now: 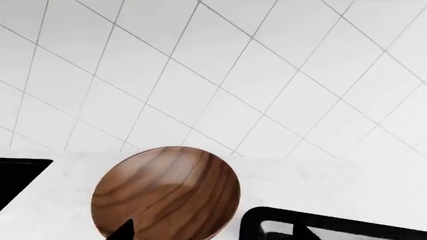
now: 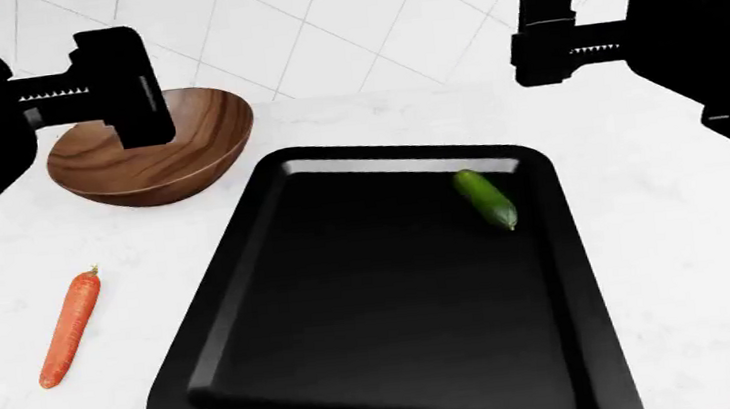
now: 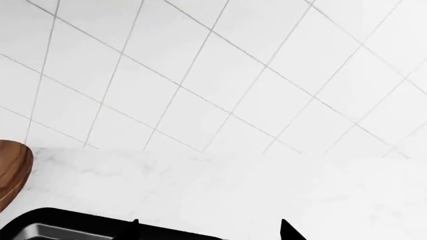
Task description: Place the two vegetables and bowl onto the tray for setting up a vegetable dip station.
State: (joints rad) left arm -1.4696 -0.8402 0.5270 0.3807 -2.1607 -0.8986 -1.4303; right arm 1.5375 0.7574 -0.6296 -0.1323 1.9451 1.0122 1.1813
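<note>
The black tray (image 2: 355,386) lies on the white counter in the middle of the head view. The dark green cucumber (image 2: 485,199) lies inside it near its far right corner. The orange carrot (image 2: 69,328) lies on the counter left of the tray. The wooden bowl (image 2: 199,145) stands on the counter beyond the tray's far left corner. My left gripper (image 2: 126,87) hovers open and empty above the bowl (image 1: 167,192); the tray's corner (image 1: 320,225) shows beside it. My right gripper (image 2: 549,31) hovers open and empty above the tray's far right edge (image 3: 60,225).
A white tiled wall (image 2: 361,14) rises behind the counter. A black sink basin (image 1: 17,175) shows in the left wrist view beyond the bowl. The bowl's edge (image 3: 12,172) shows in the right wrist view.
</note>
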